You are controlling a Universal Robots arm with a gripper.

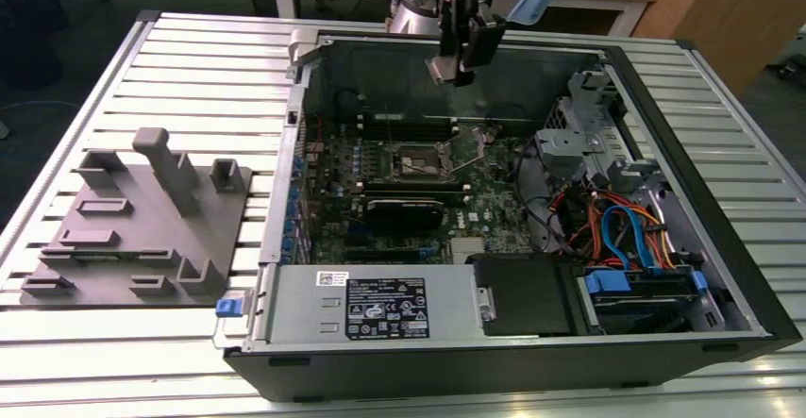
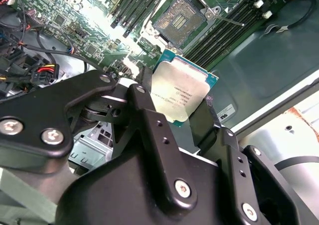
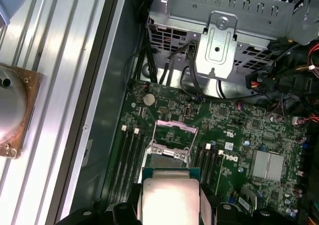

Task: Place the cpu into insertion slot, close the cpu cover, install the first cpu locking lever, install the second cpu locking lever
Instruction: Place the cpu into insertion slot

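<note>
My gripper (image 1: 456, 67) hangs above the open computer case, over its back wall, shut on the cpu (image 2: 182, 91). The chip is a flat silvery square with a green rim, pinched at two edges by the black fingers (image 2: 207, 119). In the first wrist view the cpu (image 3: 169, 197) sits just short of the insertion slot (image 3: 167, 161). The slot (image 1: 422, 161) is a square socket with a dark centre on the green motherboard, and nothing lies in it (image 2: 178, 20). The cpu cover (image 3: 175, 127) stands swung open beside the socket. A thin wire lever (image 2: 227, 21) lies loose next to it.
The black case (image 1: 705, 248) lies open on a slatted metal table (image 1: 189, 69). Memory slots (image 3: 128, 160) flank the socket. A drive cage (image 1: 579, 140), orange and blue cables (image 1: 617, 225) and a power supply (image 1: 365, 309) fill the case. A grey fixture (image 1: 126, 225) sits at the exterior view's left.
</note>
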